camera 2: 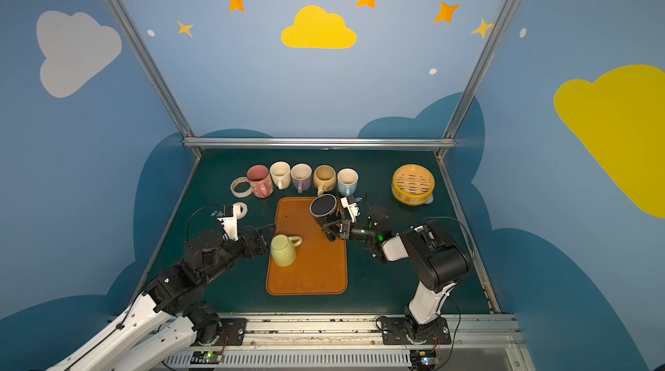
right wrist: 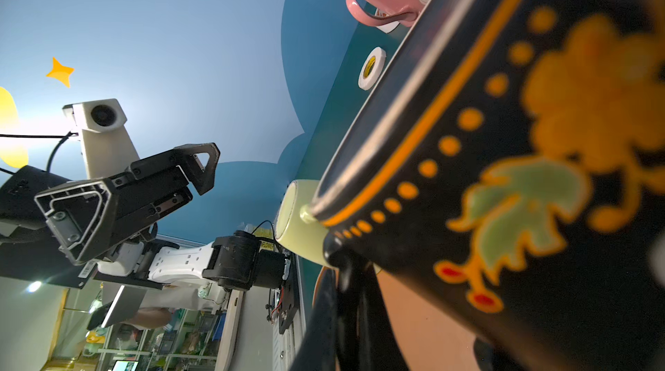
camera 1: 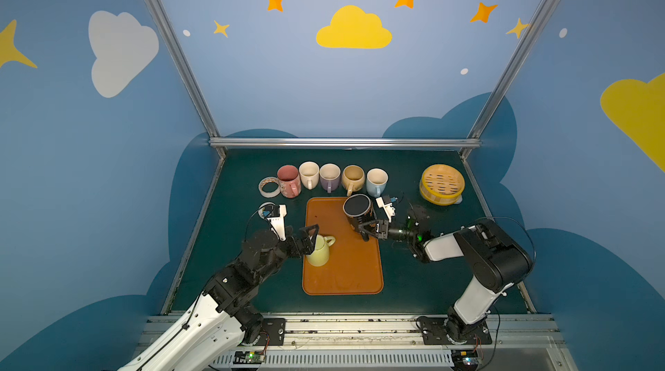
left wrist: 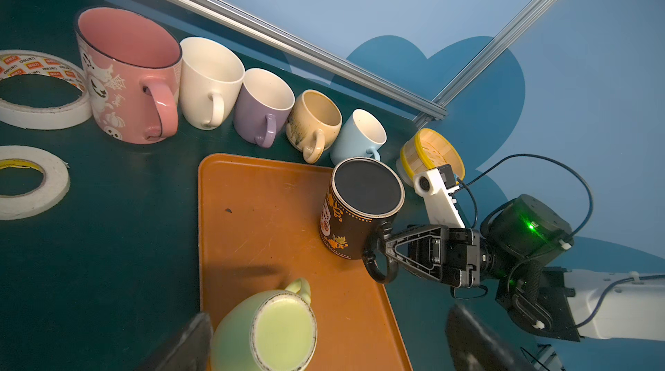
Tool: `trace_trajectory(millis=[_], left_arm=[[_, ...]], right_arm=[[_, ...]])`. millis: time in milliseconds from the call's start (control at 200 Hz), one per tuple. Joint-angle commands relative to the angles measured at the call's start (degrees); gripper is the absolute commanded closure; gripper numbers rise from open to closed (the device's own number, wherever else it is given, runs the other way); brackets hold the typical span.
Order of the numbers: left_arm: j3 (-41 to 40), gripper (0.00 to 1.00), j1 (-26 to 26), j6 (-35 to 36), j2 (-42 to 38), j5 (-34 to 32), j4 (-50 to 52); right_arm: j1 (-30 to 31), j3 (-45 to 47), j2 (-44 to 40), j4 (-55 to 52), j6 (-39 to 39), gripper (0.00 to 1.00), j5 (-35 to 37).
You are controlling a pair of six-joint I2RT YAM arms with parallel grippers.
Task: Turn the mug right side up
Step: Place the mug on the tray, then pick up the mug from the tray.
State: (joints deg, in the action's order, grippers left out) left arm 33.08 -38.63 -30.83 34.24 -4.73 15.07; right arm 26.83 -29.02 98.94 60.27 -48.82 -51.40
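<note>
Count: seven ceramic mugs, two white tape rolls (left wrist: 46,119) (left wrist: 54,189), one yellow-rimmed bamboo steamer (camera 1: 442,184), one rounded orange plastic tray (camera 1: 345,275).

Five mugs stand upright in the back row: pink mug (camera 1: 288,176), cream mug (camera 1: 308,173), lilac mug (camera 1: 329,175), tan mug (camera 1: 352,176), light blue mug (camera 1: 376,179).

The glossy black patterned mug (camera 1: 360,212) is base-up and tilted over the tray's far right corner. The right gripper (camera 1: 367,229) is clamped on its handle (left wrist: 378,268).

The pale green mug (camera 1: 319,252) is base-up at the tray's left edge, and the left gripper (camera 1: 308,239) is spread wide beside it. The tray's near end is bare.

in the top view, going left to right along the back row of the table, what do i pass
tape roll → pink mug → cream mug → purple mug → tan mug → light blue mug → yellow bamboo steamer
</note>
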Motion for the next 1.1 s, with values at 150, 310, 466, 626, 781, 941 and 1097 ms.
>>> trace_trajectory(millis=[150, 310, 466, 626, 781, 941, 1097], left_arm=[[0.1, 0.00, 0.2, 0.9, 2.8, 1.0, -1.7], [3.0, 0.00, 0.2, 3.9, 7.2, 2.3, 0.8], [9.5, 0.02, -0.2, 7.3, 13.7, 1.5, 7.3], [17.0, 0.04, -3.0, 14.0, 20.9, 0.3, 12.5], [26.0, 0.06, -4.7, 23.0, 29.8, 7.9, 17.9], [33.6, 0.12, -4.7, 29.4, 38.6, 11.2, 24.1], [36.9, 0.21, -4.7, 32.7, 45.9, 10.2, 25.9]], right_arm=[[-0.3, -0.2, -2.6, -11.6, 6.6, 0.74, 3.2], [-0.2, -0.4, -5.2, -16.7, 8.5, 0.65, 3.8], [-0.2, -1.2, -13.3, -30.1, 13.0, 0.60, 7.4], [-0.3, -1.7, -24.5, -44.4, 17.4, 0.56, 13.4], [-0.3, -1.5, -36.2, -54.0, 20.6, 0.52, 19.1], [-0.4, -0.5, -47.9, -61.3, 20.9, 0.49, 25.4], [-0.5, 0.6, -58.4, -67.0, 20.5, 0.47, 31.9]])
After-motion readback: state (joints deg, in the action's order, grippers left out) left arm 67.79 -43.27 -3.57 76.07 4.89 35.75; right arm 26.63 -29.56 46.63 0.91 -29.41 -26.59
